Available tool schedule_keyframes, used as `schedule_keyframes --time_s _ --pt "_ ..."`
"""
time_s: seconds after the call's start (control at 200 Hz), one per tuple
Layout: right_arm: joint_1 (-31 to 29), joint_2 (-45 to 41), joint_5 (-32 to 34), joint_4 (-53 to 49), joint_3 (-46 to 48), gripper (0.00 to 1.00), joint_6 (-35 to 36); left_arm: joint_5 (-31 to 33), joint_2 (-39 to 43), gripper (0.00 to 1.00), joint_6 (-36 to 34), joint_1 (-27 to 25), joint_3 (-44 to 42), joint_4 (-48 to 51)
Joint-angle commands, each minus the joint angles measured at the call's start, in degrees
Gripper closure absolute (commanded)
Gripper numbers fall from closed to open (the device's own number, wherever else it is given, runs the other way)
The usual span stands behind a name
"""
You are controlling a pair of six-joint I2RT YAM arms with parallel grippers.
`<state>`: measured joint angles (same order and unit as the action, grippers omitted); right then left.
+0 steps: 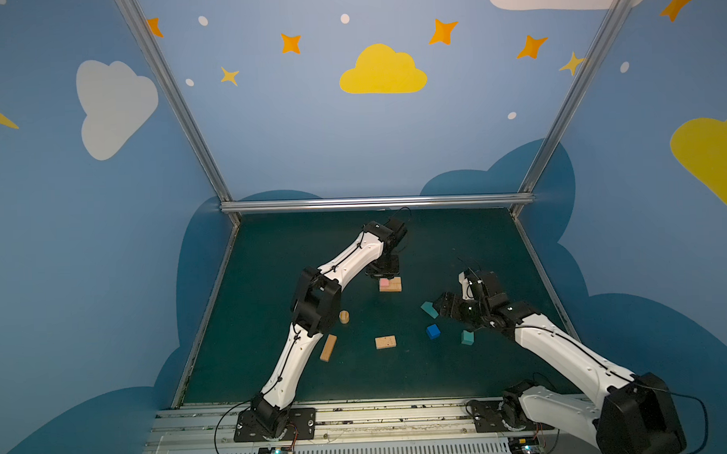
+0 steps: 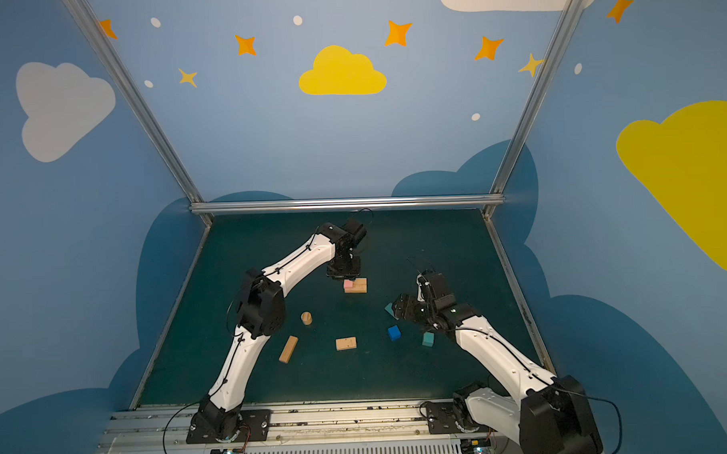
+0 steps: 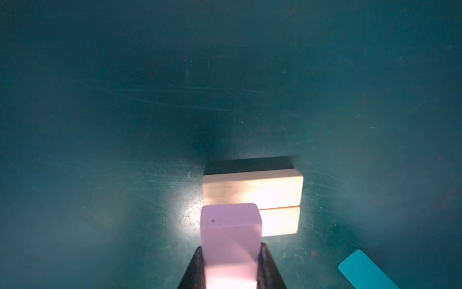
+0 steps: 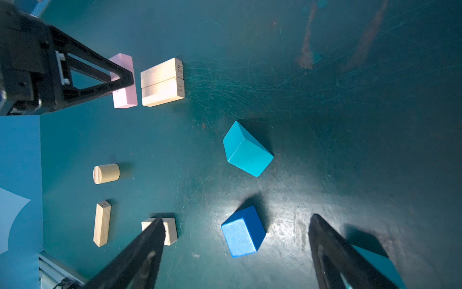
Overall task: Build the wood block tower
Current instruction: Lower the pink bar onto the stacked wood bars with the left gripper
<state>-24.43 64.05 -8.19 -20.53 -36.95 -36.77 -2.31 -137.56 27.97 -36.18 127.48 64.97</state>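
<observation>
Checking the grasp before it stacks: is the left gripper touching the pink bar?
Touching. The left wrist view shows the pink bar squeezed between both fingers of the left gripper, with no gap on either side.

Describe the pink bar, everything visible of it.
The pink bar is a smooth, pale pink rectangular block with slightly rounded edges and one tiny dark speck. The left gripper is shut on it, a finger on either side. It is by one end of two tan bars lying side by side; contact with them is unclear.
</observation>
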Motion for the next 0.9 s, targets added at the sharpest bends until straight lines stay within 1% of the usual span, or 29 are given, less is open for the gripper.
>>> schedule_keyframes --time_s 0.0,0.21,0.471,0.891 --pt "0.47 0.79 -1.12 1.35 -0.04 0.12 0.65 0.46 -1.1 0.95 1.35 -0.29 1.8 1.85" --pt "0.61 0.94 -1.31 1.64 0.45 0.12 0.67 0.97 -2.36 0.95 1.29 -0.77 2.73 1.91" --pt "0.89 0.81 -1.66 1.82 1.01 0.12 0.45 2.22 -5.39 0.95 0.61 -1.35 6.67 4.37" --pt "1.05 1.33 -2.01 2.25 1.18 0.12 0.15 2.92 -6.32 0.95 1.1 -1.33 7.55 4.38"
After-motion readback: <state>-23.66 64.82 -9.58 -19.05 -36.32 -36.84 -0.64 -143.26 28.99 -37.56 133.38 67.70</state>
